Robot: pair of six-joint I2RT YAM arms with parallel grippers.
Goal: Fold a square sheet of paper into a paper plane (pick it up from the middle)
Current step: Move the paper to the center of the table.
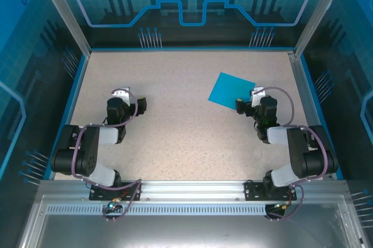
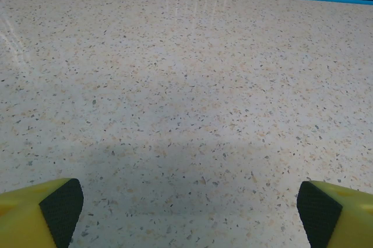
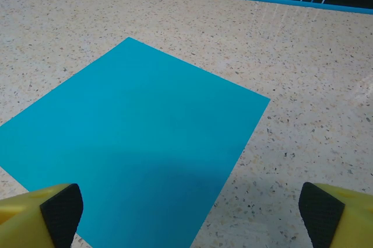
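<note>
The right claw (image 3: 191, 213) gapes wide and empty at the near edge of the square sheet of paper (image 3: 137, 137), which lies flat on the speckled worktop (image 3: 315, 84). The left claw (image 2: 189, 208), equally wide and empty, sits well left of that sheet.

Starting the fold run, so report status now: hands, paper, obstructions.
Left hand open over bare table. Right hand open at near edge of square sheet, flat, unfolded. Nothing obstructing.
</note>
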